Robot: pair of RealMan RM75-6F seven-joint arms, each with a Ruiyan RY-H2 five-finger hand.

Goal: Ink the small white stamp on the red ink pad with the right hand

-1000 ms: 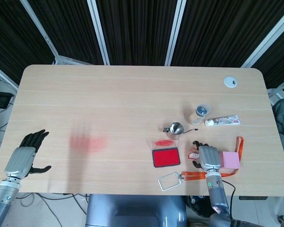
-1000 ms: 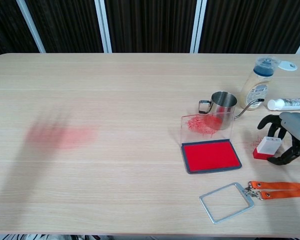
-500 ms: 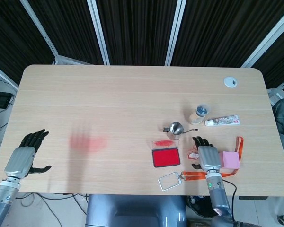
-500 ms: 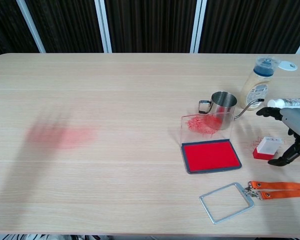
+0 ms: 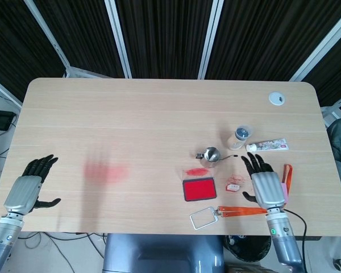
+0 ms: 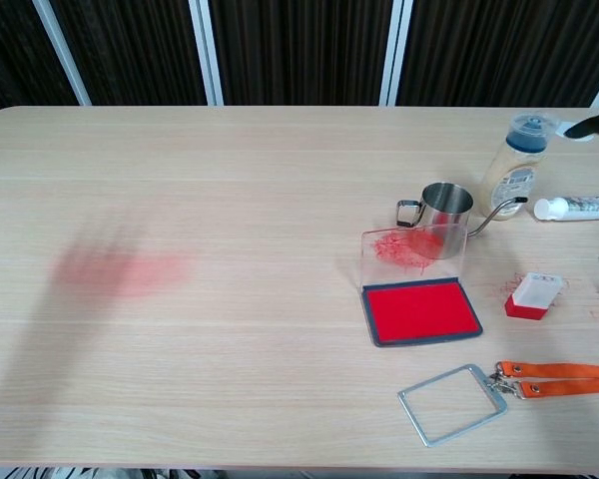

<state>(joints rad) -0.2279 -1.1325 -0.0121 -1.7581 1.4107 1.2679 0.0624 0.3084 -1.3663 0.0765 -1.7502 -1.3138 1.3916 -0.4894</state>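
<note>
Left hand (image 5: 29, 185): hovers palm-down far left of the red ink pad (image 6: 421, 311), fingers spread and holding nothing.
Ink pad: lies open on the table (image 6: 230, 200), its clear lid (image 6: 413, 247) standing upright at its far edge, smeared red; a steel cup (image 6: 441, 210) sits just behind it.
White stamp (image 6: 534, 295): stands just right of the pad, apart from it, on a red base; a small white block with red ink marks on the wood around it.
Right hand (image 5: 266, 183): rises right of the stamp, fingers splayed, gripping nothing; only fingertips show at the edge of the chest view.
Step in hand: judged to be drawing the right hand away, the stamp let go.
Doing it well: probably keep the fingers open and lift clear, leaving the stamp standing.
Nearby: an orange lanyard (image 6: 559, 373) with a clear badge frame (image 6: 451, 402) lies in front of the pad.
</note>
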